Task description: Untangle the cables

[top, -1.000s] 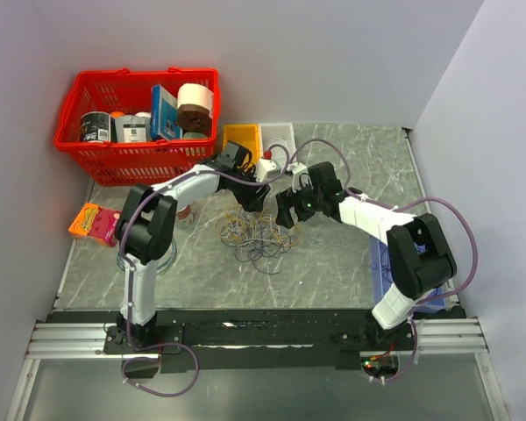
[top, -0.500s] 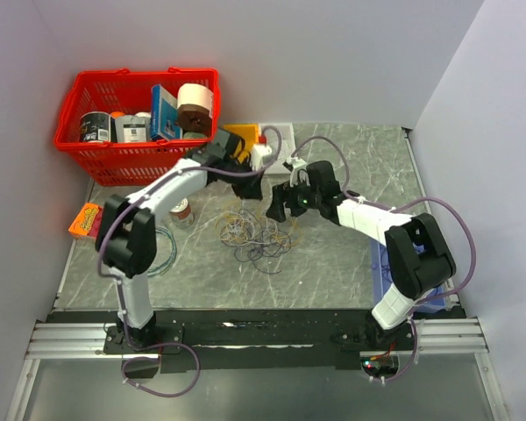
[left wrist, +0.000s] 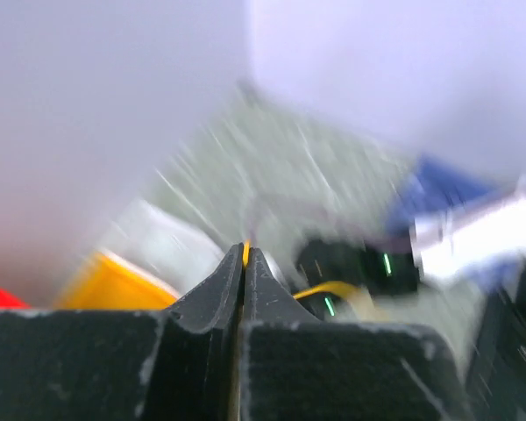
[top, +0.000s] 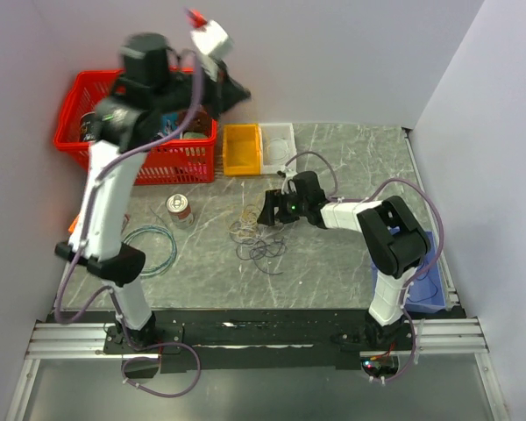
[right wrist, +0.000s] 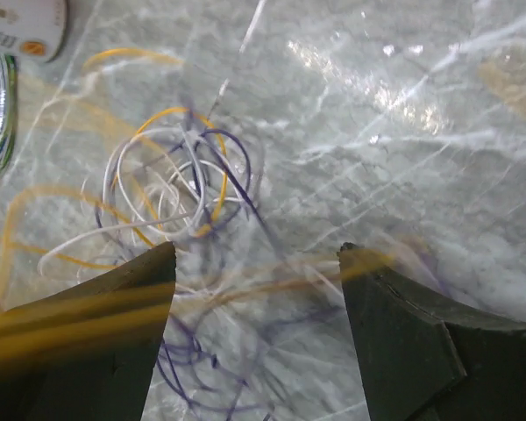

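Observation:
The cables [top: 259, 237] lie in a loose heap of purple, yellow and white loops [right wrist: 184, 193] on the marble table. My left arm is raised high over the basket. Its gripper [top: 238, 94] [left wrist: 245, 253] is shut, with a thin yellow cable [left wrist: 333, 289] pinched between the tips and trailing down toward the heap. Low over the heap's far right side, my right gripper [top: 267, 215] [right wrist: 256, 263] is open wide. Blurred yellow strands [right wrist: 272, 288] run across between its fingers, held by neither.
A red basket [top: 96, 114] of goods stands at the back left, with a yellow bin [top: 243, 147] and a white bin [top: 278, 140] beside it. A can [top: 179, 209] and a teal hoop [top: 149, 250] lie left of the heap. A blue tray [top: 425, 281] sits at the right edge.
My left gripper shut at the heap, then the arm swung up and back high over the basket, drawing a yellow cable with it. My right gripper slid left over the heap.

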Available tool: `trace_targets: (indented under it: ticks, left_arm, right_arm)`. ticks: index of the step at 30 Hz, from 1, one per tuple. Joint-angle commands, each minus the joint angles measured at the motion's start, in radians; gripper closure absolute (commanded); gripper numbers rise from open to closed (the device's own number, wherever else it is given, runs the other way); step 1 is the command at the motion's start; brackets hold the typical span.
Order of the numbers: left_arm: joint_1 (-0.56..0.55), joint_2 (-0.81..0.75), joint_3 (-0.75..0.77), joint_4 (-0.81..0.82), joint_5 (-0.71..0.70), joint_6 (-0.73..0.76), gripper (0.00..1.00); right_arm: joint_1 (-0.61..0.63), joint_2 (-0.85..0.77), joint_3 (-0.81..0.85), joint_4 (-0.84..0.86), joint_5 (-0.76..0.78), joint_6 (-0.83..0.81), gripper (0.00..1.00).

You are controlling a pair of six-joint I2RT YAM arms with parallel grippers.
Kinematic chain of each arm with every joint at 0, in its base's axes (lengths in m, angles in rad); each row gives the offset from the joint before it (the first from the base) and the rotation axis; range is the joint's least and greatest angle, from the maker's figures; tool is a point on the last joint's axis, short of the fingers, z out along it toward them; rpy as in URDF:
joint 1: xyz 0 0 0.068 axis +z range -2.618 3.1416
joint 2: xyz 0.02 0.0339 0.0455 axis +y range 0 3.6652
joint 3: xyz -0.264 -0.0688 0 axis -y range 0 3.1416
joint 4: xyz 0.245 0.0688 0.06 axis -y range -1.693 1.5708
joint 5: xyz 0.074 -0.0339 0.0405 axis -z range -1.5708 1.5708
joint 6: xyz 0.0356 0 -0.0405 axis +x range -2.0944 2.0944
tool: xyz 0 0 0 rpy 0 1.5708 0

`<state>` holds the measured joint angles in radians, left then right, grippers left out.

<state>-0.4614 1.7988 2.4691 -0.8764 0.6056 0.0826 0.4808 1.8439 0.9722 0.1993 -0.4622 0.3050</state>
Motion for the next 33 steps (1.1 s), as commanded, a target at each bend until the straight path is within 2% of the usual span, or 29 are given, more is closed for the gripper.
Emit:
trace_targets:
  ticks: [1,10,15,18,22,26,29,33]
  left_arm:
    - [0.016,-0.075,0.238,-0.01,-0.21,-0.06,0.99]
    - [0.076,-0.104,0.24,0.115,-0.424,-0.041,0.99]
    - [0.078,-0.099,0.172,0.177,-0.447,-0.003,0.99]
    - [0.078,-0.079,0.226,0.221,-0.49,0.012,0.99]
    - [0.078,-0.075,0.304,0.292,-0.66,0.078,0.99]
    - [0.078,-0.124,0.203,0.388,-0.791,0.196,0.99]
    - [0.078,-0.159,0.11,0.398,-0.755,0.233,0.99]
    - [0.078,-0.184,0.077,0.37,-0.702,0.207,0.99]
  right_arm:
    - [0.015,-0.002,-0.016,0.028,0.031,0.043,0.18]
    - [0.03,-0.032,-0.052,-0.032,0.063,0.008,0.17]
    - [0.039,-0.095,-0.086,-0.049,0.076,-0.023,0.17]
    - [0.044,-0.142,-0.099,-0.061,0.088,-0.046,0.16]
    - [0.042,-0.202,-0.136,-0.067,0.085,-0.114,0.13]
    - [0.064,-0.299,-0.136,-0.104,0.094,-0.236,0.12]
    - [0.096,-0.412,-0.122,-0.068,0.1,-0.351,0.08]
    - [0.124,-0.434,-0.054,0.104,0.063,-0.33,0.03]
